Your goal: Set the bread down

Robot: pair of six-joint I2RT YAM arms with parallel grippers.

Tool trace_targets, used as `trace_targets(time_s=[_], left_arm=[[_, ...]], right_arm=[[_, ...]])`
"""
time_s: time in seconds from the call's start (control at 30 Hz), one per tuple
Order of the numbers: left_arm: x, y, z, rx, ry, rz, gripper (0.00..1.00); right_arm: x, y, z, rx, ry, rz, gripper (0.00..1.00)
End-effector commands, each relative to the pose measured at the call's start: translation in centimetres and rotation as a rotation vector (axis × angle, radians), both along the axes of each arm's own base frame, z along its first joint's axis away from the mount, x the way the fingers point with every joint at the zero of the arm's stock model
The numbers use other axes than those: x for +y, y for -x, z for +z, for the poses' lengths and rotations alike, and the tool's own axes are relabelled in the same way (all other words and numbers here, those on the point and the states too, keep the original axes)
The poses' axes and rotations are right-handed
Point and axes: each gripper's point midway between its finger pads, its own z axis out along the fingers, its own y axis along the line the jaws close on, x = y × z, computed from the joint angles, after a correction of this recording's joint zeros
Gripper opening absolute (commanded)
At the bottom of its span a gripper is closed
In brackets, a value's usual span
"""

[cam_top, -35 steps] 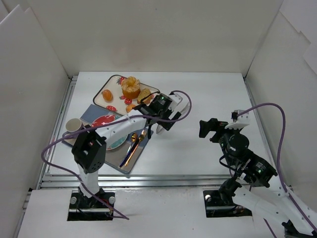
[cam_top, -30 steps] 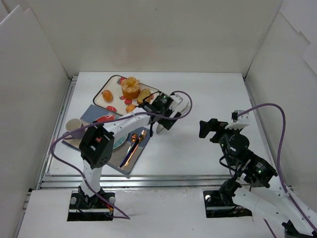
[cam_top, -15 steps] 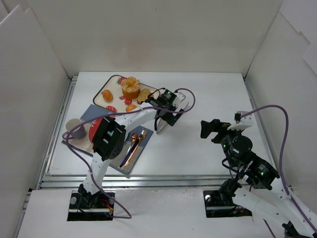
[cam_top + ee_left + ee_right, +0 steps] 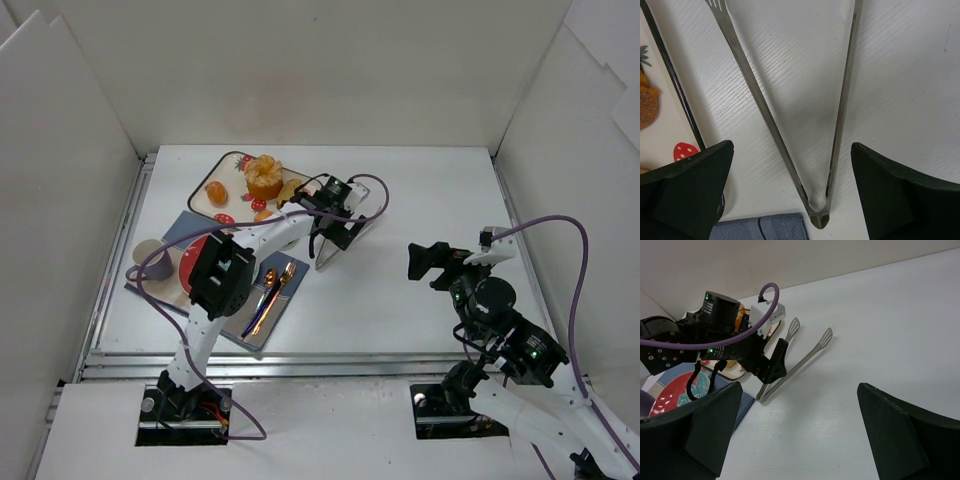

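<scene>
In the top view, the bread (image 4: pixel 264 214) is seen lying on the patterned tray (image 4: pixel 236 170) at the far left of the worktop (image 4: pixel 430 190), near a crusted slice (image 4: pixel 290 190). The left pincer (image 4: pixel 333 232) is poised over the tongs (image 4: pixel 324 256), just right of the tray. The right pincer (image 4: pixel 428 262) is held well apart from both, carrying nothing.

In the left wrist view, the fingers (image 4: pixel 690 195) are spread wide on either side of the tongs' hinged end, and neither is seen touching them.

In the right wrist view, that pincer's own fingers (image 4: pixel 710 435) are likewise set wide, with nothing between them.

The task is judged barely begun. The tongs have not yet been gripped and the bread has not been lifted. Its placing, presumably on the red plate (image 4: pixel 192 262), is left to do.
</scene>
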Motion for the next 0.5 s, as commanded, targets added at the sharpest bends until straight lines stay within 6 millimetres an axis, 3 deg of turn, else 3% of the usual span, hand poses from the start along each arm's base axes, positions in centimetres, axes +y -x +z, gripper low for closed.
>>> trace_targets(time_s=[0.0, 0.47], left_arm=[[-0.9, -1.6, 2.8, -0.050, 0.073, -0.003, 1.00], [-2.1, -1.9, 1.1, -0.018, 0.100, -0.015, 1.00]], right_arm=[[0.1, -0.2, 1.0, -0.039, -0.031, -0.010, 0.98], [0.0, -0.2, 1.0, -0.039, -0.031, -0.011, 0.98]])
